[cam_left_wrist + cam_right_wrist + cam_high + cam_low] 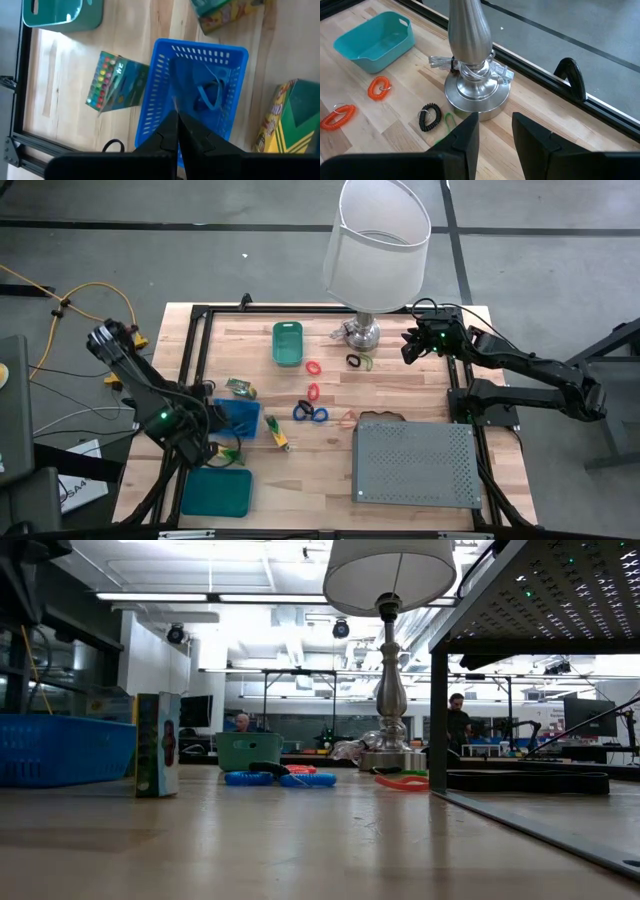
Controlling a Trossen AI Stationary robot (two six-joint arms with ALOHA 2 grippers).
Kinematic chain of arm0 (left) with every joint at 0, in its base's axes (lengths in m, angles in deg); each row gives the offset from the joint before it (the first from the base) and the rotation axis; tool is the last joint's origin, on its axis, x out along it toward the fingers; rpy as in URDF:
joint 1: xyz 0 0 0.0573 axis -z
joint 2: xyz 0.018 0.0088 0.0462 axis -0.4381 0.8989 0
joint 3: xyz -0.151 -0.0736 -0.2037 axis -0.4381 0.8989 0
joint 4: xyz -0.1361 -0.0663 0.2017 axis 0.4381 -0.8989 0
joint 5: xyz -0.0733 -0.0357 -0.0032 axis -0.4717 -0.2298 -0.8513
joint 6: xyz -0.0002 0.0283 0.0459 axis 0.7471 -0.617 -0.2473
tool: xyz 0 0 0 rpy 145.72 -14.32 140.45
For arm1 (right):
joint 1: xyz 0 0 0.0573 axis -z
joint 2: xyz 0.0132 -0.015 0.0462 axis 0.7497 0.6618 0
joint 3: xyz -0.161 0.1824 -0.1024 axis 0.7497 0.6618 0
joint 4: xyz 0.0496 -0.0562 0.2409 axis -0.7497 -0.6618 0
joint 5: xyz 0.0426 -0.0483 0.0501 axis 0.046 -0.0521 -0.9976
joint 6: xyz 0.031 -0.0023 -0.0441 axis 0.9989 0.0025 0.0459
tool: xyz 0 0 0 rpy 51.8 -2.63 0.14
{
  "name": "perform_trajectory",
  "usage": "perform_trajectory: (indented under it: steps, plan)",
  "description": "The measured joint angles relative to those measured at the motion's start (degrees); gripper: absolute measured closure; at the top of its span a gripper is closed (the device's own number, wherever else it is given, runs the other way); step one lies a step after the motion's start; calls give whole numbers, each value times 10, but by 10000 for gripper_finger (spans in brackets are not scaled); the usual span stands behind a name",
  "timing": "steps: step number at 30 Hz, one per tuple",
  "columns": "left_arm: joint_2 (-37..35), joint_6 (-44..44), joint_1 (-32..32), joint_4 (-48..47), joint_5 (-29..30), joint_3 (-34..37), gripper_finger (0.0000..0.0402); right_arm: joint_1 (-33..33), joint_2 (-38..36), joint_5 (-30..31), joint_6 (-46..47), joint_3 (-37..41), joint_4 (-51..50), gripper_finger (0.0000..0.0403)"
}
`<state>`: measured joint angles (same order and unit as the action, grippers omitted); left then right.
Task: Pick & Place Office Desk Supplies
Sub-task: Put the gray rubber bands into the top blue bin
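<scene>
Approach step: right gripper (492,132), jaws spread, empty, hovering near black coiled loop (430,117) beside chrome lamp base (477,95); staying still. Left gripper (177,131) pressed together over blue mesh basket (160,75), moving.

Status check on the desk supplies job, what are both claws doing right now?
Left claw shut, empty, over the blue basket. Right claw open, empty, by the lamp base. Black coil near it, not picked. Lamp crowds the approach.
</scene>
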<state>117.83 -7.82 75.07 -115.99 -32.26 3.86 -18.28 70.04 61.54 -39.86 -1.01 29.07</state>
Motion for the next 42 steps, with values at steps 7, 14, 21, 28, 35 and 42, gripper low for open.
perform_trajectory:
  steps: [7,14,21,28,35,42]
  plan:
    - [30,5,2,0,-7,2,401,0,0,0,0,0,0,298]
    - [63,-11,-12,12,-13,21,401,0,0,0,0,0,0,298]
    - [72,-79,-53,91,-13,54,401,0,0,0,0,0,0,298]
    - [72,-109,-91,129,-13,66,401,0,0,0,0,0,0,298]
    - [72,-117,-108,132,-18,66,391,0,0,0,0,0,0,298]
    - [72,-117,-108,134,-18,66,347,0,0,0,0,0,0,298]
